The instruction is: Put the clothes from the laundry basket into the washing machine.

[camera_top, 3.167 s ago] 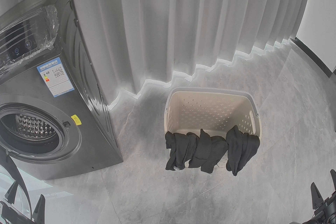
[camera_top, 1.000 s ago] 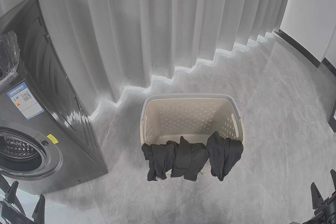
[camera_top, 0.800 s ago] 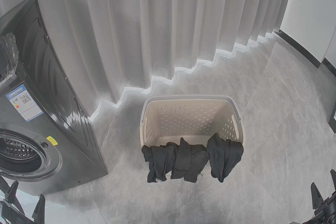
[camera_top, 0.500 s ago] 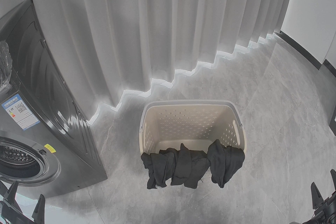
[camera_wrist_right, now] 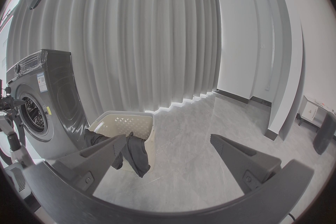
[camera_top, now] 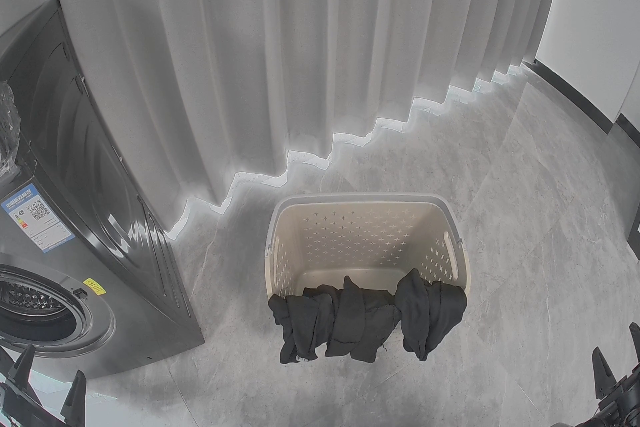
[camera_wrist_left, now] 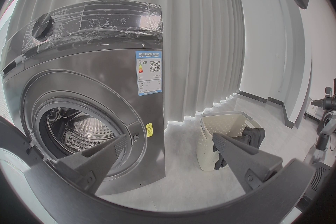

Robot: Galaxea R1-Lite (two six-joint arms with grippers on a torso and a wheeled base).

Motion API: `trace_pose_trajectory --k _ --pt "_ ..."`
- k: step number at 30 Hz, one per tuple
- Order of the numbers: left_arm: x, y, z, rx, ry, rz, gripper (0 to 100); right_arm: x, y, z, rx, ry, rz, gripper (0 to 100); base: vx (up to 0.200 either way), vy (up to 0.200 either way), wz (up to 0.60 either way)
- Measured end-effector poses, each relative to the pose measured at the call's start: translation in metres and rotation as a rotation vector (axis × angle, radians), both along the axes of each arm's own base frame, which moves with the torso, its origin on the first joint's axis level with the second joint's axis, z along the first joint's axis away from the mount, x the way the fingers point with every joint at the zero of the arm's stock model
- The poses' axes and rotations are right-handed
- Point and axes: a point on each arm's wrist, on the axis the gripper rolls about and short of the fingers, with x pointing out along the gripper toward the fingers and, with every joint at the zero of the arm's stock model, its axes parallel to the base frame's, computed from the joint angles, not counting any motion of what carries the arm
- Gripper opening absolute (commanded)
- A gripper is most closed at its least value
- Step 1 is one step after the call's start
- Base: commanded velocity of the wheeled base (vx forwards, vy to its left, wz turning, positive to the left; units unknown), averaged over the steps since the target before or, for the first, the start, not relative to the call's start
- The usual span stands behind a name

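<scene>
Left gripper (camera_wrist_left: 168, 136) and right gripper (camera_wrist_right: 168, 137): jaws open, empty.
The robot should pinch the clothes (camera_top: 363, 318), perhaps 2 garments, at the laundry basket's (camera_top: 363, 198) 6 o'clock rim.

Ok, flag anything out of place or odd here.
The clothes are draped over the basket's near rim, hanging down its outside rather than lying inside. Plastic film is wrapped over the washer's top. Nothing looks spilled or damaged.

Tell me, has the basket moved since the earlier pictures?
No. The whole head view shifted, so the camera moved; the basket keeps its place beside the washer, before the curtain.
</scene>
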Motion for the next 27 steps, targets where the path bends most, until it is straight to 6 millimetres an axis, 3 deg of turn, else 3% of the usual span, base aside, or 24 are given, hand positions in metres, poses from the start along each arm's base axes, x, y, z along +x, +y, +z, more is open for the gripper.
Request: trace_pose_trajectory --k 13,20,27 --pt "0.0 0.0 0.0 0.001 -0.001 0.001 100 -0.001 0.0 0.007 0.007 -0.043 0.001 100 0.0 0.0 0.0" --pt "0.0 0.0 0.0 0.002 -0.001 0.001 100 -0.008 -0.001 0.051 0.084 -0.136 0.075 100 0.0 0.0 0.0" --pt "0.0 0.0 0.0 0.003 0.0 0.001 100 0.021 0.001 0.085 0.222 0.035 0.25 100 0.0 0.0 0.0"
